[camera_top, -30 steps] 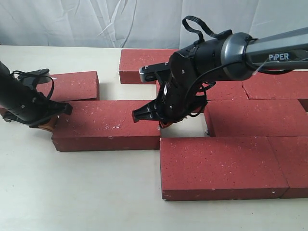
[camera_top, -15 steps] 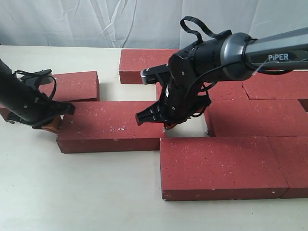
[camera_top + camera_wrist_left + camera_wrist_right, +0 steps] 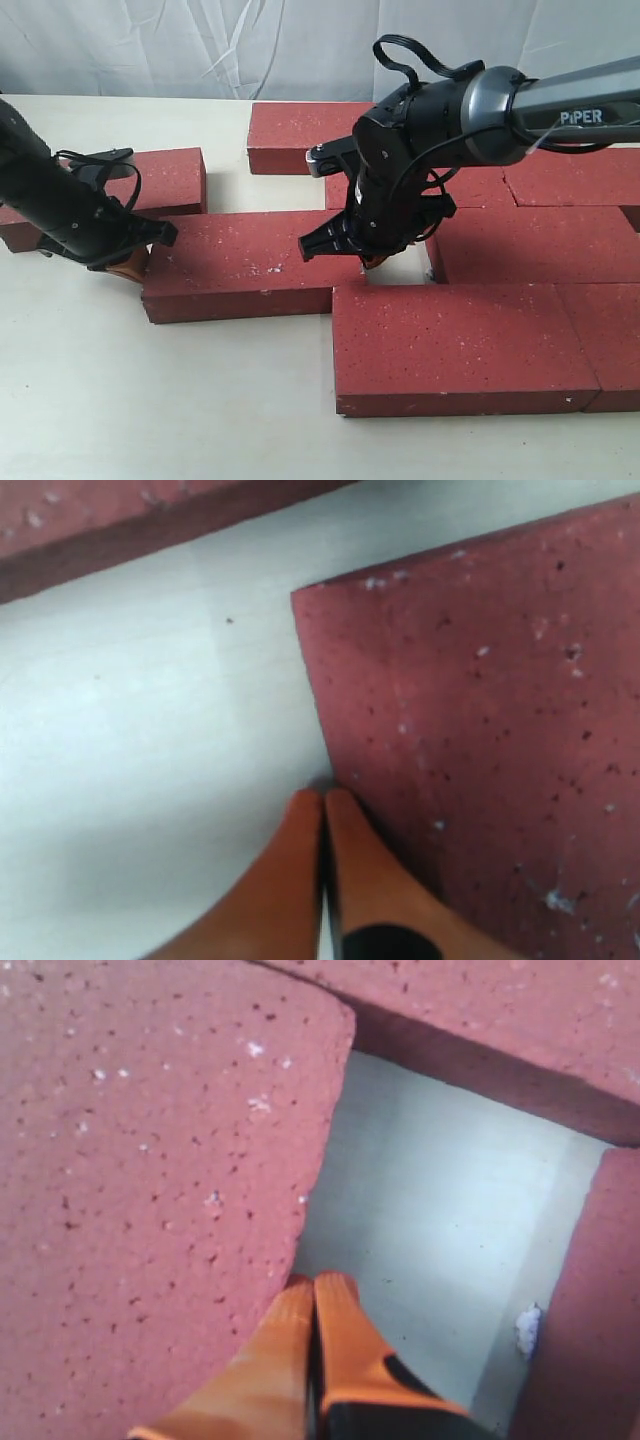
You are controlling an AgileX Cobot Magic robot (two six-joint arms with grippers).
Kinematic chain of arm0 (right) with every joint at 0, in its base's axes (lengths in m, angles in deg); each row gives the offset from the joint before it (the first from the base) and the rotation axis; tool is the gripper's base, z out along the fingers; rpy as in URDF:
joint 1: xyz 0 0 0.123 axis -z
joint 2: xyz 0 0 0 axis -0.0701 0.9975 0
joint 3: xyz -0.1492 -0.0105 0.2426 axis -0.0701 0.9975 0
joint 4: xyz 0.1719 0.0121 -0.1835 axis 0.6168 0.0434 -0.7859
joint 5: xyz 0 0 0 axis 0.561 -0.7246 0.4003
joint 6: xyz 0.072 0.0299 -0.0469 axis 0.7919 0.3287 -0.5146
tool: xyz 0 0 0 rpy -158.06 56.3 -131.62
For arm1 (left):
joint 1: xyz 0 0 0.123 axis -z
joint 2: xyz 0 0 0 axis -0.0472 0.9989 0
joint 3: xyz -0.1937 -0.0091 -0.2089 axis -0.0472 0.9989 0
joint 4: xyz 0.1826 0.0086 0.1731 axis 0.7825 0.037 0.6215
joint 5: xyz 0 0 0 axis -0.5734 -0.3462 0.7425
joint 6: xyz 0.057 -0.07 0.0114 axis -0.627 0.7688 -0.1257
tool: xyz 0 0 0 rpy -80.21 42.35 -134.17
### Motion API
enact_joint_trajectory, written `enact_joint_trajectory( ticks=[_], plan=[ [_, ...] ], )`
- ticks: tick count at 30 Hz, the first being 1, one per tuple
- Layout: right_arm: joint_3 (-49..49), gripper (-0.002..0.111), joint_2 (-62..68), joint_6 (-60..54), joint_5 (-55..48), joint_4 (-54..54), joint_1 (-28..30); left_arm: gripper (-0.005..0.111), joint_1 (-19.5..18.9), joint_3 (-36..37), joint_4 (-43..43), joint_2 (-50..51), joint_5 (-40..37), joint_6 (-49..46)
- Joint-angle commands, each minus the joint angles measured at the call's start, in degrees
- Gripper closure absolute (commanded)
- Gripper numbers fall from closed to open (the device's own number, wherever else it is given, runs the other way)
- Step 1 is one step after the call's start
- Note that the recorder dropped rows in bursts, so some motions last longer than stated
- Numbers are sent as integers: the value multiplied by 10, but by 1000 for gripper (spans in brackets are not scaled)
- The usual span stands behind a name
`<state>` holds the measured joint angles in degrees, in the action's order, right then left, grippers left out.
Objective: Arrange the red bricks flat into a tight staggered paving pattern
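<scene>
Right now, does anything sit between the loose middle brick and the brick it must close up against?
Yes. The right gripper, shut, stands in that gap at the end of the loose brick, and a small white chip lies on the table beside the neighbouring brick.

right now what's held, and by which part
Nothing is held. Both are shut: the left gripper touches one end of the flat dark-red speckled brick, the right gripper sits at the other.

The red bricks [image 3: 240, 265] are dark red, flecked with small white specks. The worktop [image 3: 150, 400] is pale cream. The left end effector [image 3: 322, 800] and right end effector [image 3: 314, 1283] are orange with black patches. The right arm [image 3: 480, 110] is black and silver-grey.
</scene>
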<state>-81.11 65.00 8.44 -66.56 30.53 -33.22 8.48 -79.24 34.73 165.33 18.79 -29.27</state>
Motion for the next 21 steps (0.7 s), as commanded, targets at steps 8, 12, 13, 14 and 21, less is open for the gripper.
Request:
enact_joint_trajectory(
  ticks=[8,12,13,14,21],
  plan=[
    [-3,109,-6,19,-30,-4,16,107,-5,0,9,-2,-3,27],
    [-3,109,-32,19,-34,0,29,107,-6,0,39,-7,2,62],
    [-3,109,-38,19,-34,0,31,107,-6,0,48,-9,2,68],
    [-3,109,-46,19,-36,1,35,107,-6,0,60,-10,4,78],
    [-3,109,-99,-7,-53,30,52,107,-6,0,121,-30,14,140]
  ],
)
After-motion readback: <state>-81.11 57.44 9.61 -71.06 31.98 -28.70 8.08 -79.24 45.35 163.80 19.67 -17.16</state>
